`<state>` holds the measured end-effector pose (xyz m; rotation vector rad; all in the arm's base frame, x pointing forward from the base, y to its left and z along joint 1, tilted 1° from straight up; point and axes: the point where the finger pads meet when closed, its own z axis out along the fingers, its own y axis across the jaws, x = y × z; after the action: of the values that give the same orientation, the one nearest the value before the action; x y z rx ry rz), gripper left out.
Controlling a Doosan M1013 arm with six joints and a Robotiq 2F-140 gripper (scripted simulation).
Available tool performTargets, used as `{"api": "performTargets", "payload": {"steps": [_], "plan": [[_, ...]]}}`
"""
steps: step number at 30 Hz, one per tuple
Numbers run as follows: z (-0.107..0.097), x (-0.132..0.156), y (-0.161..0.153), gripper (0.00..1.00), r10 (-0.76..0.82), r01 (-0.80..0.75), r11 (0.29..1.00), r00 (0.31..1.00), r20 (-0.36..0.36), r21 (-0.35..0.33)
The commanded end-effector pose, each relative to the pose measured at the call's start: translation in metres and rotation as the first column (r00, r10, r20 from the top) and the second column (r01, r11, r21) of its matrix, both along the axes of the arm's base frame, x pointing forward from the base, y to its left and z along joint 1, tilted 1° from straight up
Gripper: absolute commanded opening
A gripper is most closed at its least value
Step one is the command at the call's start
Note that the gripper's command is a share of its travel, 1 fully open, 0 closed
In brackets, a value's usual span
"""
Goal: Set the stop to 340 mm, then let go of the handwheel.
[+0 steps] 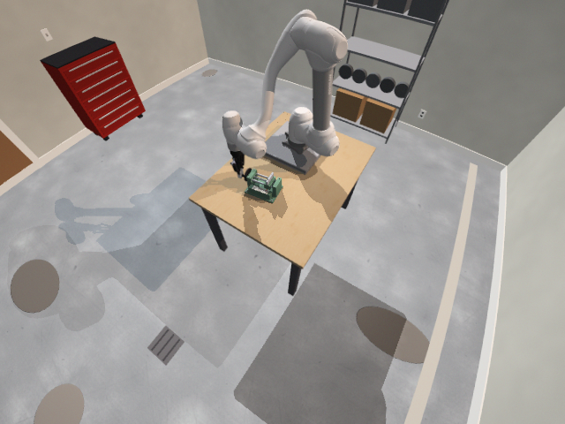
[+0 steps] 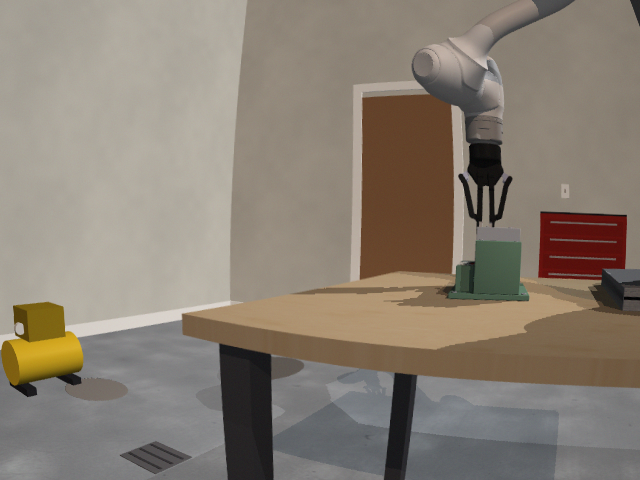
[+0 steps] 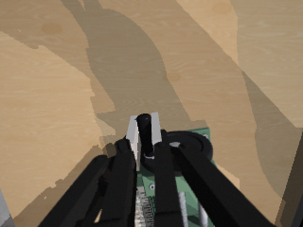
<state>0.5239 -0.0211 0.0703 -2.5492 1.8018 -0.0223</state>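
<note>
The green stop device (image 1: 277,187) (image 2: 497,269) stands on the table, with its base also visible in the wrist view (image 3: 191,195). Its black handwheel (image 1: 248,172) (image 3: 208,150) is at the end nearest my gripper; the housing hides it in the exterior view. A pale upright plate (image 1: 270,178) (image 2: 498,234), perhaps the stop, shows on top. My gripper (image 1: 240,175) (image 2: 484,224) (image 3: 146,124) points down and is shut on the handwheel's level black crank handle (image 3: 144,119), held between its pale fingertips. The wheel lies right of the fingers in the wrist view. No millimetre reading is legible.
The wooden table (image 1: 314,214) (image 2: 320,320) carries the device and the arm's dark base plate (image 1: 291,157) (image 2: 622,289). Away from the table are a red tool cabinet (image 1: 98,88) (image 2: 582,248), a shelf rack (image 1: 380,52) and a yellow machine (image 2: 43,356) on the floor.
</note>
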Motion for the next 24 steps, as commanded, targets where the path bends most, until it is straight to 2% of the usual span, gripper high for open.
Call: {"api": "performTargets", "payload": {"steps": [1,24], "plan": [[0.005,-0.004,0.000,0.04,-0.001,0.001,1.000,1.000,-0.006,0.002],[0.016,-0.017,-0.005,0.04,-0.001,0.001,1.000,1.000,-0.006,0.002]]}}
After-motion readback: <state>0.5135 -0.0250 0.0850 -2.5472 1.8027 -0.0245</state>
